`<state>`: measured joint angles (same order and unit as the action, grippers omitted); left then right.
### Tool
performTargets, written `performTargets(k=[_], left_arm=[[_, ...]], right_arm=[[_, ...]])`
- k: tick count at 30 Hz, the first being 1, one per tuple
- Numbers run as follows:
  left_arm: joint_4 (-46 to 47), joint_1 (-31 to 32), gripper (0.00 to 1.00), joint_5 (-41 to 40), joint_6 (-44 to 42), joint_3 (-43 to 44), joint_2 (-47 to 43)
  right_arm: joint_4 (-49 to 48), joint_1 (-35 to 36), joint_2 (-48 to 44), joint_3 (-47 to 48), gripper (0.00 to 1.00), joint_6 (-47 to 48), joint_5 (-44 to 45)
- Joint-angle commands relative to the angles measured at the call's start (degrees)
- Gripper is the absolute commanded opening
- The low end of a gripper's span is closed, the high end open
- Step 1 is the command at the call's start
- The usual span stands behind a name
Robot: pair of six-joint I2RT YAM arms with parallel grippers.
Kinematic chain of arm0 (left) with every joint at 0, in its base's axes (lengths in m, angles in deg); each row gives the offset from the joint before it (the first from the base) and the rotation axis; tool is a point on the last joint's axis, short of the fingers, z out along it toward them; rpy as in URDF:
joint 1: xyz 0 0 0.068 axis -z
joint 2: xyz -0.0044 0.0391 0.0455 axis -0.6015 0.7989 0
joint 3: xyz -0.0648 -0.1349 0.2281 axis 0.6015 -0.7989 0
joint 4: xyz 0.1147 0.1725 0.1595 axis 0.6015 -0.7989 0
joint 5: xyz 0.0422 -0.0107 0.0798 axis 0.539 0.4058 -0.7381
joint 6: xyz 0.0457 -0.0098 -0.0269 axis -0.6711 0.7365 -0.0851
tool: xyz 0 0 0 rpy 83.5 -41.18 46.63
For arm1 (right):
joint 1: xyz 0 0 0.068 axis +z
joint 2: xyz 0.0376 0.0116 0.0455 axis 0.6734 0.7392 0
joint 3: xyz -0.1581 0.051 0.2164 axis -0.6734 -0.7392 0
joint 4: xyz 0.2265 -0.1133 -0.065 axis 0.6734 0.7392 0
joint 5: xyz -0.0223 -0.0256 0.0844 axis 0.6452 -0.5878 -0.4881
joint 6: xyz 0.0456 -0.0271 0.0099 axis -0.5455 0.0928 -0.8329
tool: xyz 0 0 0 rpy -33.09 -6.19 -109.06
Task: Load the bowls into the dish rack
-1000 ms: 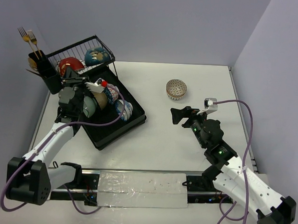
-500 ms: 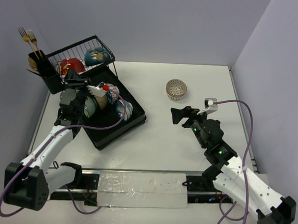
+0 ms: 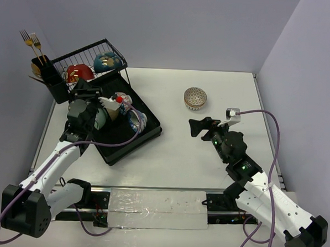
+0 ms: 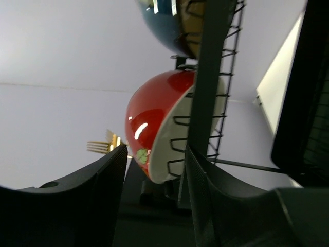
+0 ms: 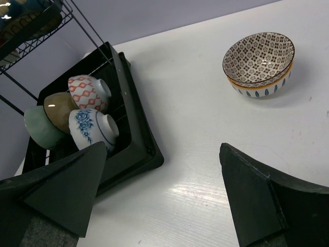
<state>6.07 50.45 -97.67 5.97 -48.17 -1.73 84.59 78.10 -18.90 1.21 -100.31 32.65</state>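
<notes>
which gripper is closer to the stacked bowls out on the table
Right. The right gripper hangs open just on the near side of the stacked bowls. The left gripper is far left of them, at the dish rack by the red bowl.

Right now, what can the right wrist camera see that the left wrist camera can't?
Only the right wrist view shows the two stacked bowls sitting on the white table. It also shows four bowls tipped on their sides in the black tray. Only the left wrist view shows the red bowl close up, leaning in the wire basket, and the gold forks behind it. Both views show part of that wire basket.
</notes>
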Motion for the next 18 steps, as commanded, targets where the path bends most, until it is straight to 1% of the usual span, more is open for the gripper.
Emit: performTargets(k=[1,4,6,7,8,9,10,11,12,13,14,15,16,18], left_arm=[[-3.07,1.37,0.54,-0.20,2.78,1.32,-1.52],[-4.48,3.13,0.54,-0.29,4.79,2.55,-2.05],[-6.14,5.41,0.54,-0.46,7.43,3.43,-2.49],[-7.02,6.38,0.52,-0.55,8.74,4.83,-2.76],[-8.25,8.30,0.50,-0.12,13.11,5.97,-2.84],[-12.52,9.10,0.48,0.50,15.85,8.86,-3.02],[-14.66,9.98,0.46,1.29,18.40,10.28,-3.11],[-17.72,11.65,0.46,2.60,24.08,11.68,-3.11],[-18.80,12.62,0.46,3.22,27.09,14.14,-3.02],[-19.50,14.11,0.48,3.75,32.78,15.03,-3.02],[-20.12,14.82,0.49,4.36,35.79,16.08,-2.93],[-20.82,15.35,0.50,6.20,39.22,18.36,-2.85],[-22.74,15.79,0.53,7.70,46.56,19.60,-2.67],[-26.35,15.79,0.53,12.25,53.80,23.97,-1.53]], right_arm=[[-2.41,0.27,0.14,-0.33,0.98,-0.16,0.90],[-2.41,0.27,0.22,-0.24,0.98,-0.15,0.90],[-2.41,0.27,0.22,-0.24,0.98,-0.15,0.90],[-2.32,0.27,0.22,-0.15,0.98,-0.15,1.08],[-2.24,0.27,0.22,-0.15,0.98,-0.15,1.17],[-1.89,0.27,0.14,0.02,0.98,-0.07,1.78],[-1.71,0.27,0.05,0.03,0.98,-0.07,2.13],[-1.18,0.27,0.05,0.11,0.98,-0.15,2.92],[-1.01,0.27,0.05,0.20,0.98,-0.24,3.36],[-0.74,0.27,0.05,0.29,0.98,-0.50,3.80],[-0.39,0.27,0.14,0.46,0.98,-0.59,4.33],[0.31,0.18,0.22,0.90,0.98,-0.68,4.77],[0.75,0.18,0.75,1.25,0.98,-0.94,5.73],[3.20,-0.08,1.80,2.83,0.97,-1.56,7.23]])
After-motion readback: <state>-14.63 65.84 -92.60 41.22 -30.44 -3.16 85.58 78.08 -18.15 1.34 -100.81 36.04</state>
